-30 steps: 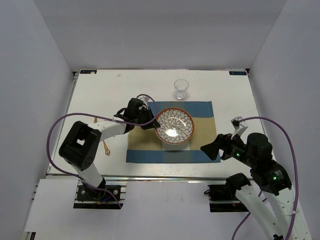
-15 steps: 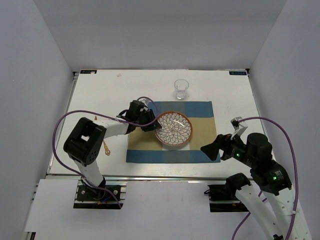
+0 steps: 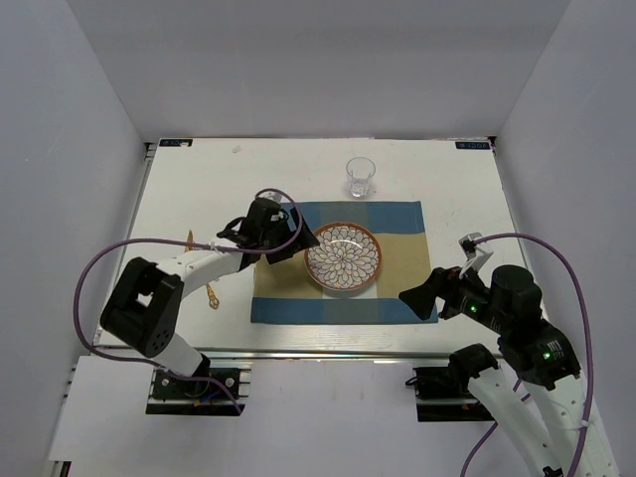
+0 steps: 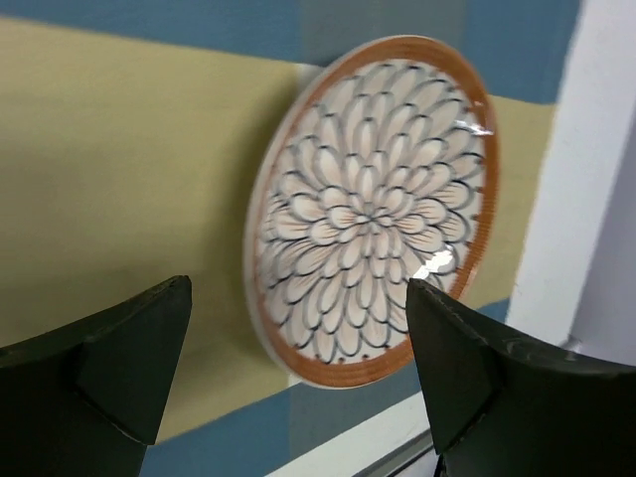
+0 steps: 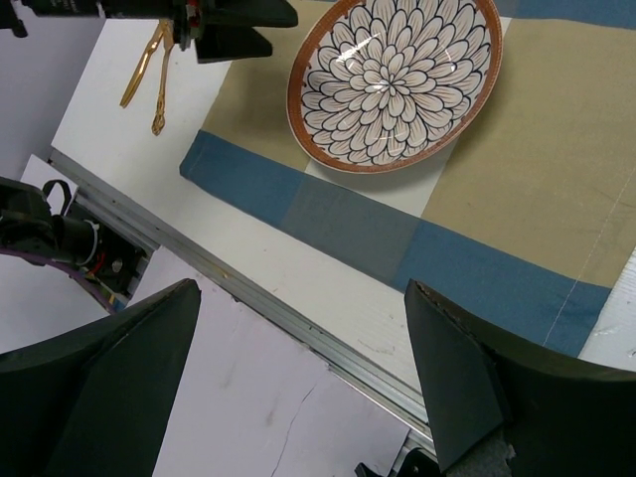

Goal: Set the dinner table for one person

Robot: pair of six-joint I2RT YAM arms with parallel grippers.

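A flower-patterned plate (image 3: pixel 343 258) with an orange rim lies flat on the blue-and-tan placemat (image 3: pixel 397 288), which is spread on the white dinner table (image 3: pixel 199 189). My left gripper (image 3: pixel 295 241) is open just off the plate's left rim, holding nothing. In the left wrist view the plate (image 4: pixel 373 209) lies ahead of the left gripper (image 4: pixel 298 373), beyond its spread fingers (image 4: pixel 129 368). My right gripper (image 3: pixel 417 298) hovers open over the placemat's near right corner. The right wrist view looks past that gripper (image 5: pixel 298 388) to the plate (image 5: pixel 397 79).
A clear drinking glass (image 3: pixel 361 177) stands behind the placemat. Gold cutlery (image 3: pixel 212 294) lies on the table left of the placemat, and shows as gold cutlery (image 5: pixel 149 75) in the right wrist view. A metal edge rail (image 5: pixel 298 333) runs along the near side.
My left gripper has opened and let go of the plate's left rim. The plate has settled flat on the placemat. The left arm drew back slightly leftward. The right arm has not moved.
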